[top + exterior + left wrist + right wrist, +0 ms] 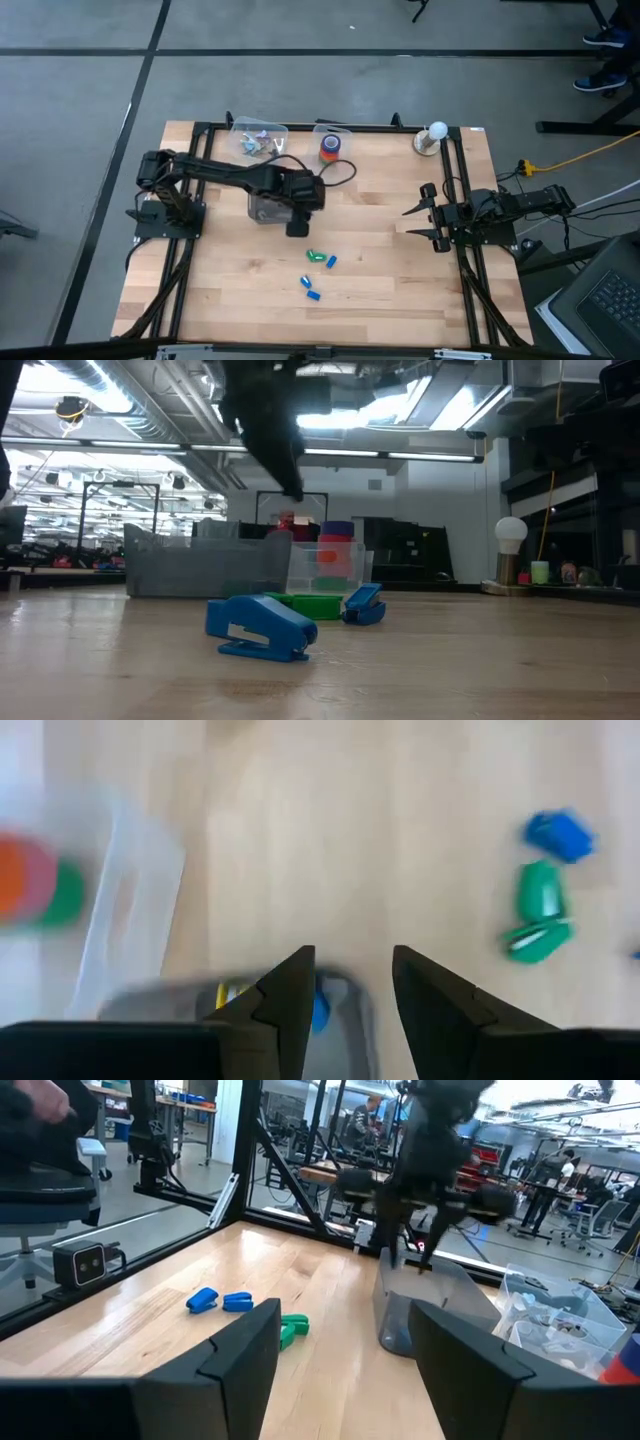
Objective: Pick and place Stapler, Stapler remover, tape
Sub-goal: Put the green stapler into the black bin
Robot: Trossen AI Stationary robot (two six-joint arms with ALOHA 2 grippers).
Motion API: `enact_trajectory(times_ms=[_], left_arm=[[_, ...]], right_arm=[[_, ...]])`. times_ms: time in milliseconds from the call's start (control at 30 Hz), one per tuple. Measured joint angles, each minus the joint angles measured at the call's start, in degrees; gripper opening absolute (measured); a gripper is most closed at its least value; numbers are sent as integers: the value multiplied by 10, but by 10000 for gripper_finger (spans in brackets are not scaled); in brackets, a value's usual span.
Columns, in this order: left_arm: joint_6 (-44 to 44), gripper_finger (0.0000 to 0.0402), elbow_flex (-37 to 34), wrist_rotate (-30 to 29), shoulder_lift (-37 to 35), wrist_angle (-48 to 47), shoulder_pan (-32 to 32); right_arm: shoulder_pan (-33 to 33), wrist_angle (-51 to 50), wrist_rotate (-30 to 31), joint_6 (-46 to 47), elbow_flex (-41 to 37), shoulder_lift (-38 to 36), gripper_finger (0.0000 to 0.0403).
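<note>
My left gripper [297,228] [350,990] hangs open and empty over the near rim of a clear bin [266,207]. That bin holds a blue piece [319,1011] and a yellow piece [232,990]. On the table nearer the front lie a small blue stapler [260,628] [312,295], a green piece [316,256] [540,892] and a blue claw-like piece [362,605] [331,261]. The tape rolls [331,147] [328,557] sit stacked in a clear bin at the far edge. My right gripper [425,222] [345,1350] waits open at the table's right side.
A third clear bin [260,140] with mixed items stands at the far edge, left of the tape. A white ball on a stand [434,136] is at the far right corner. Black frame rails [460,190] run along both sides. Bare wood [380,220] lies between the arms.
</note>
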Motion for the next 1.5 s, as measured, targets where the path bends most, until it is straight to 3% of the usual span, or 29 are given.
enact_trajectory(times_ms=[267, 567, 1267, 1500], left_arm=[[117, 130, 5, 52, 0, 63, -35], [209, 129, 5, 71, 3, 77, -62], [216, 127, 5, 72, 96, 85, -84], [207, 127, 5, 114, 121, 84, -91]], right_arm=[[0, 0, 0, 0, 0, 1, 225], [0, 0, 0, 0, 0, 1, 225], [0, 0, 0, 0, 0, 1, 225], [0, 0, 0, 0, 0, 1, 225]])
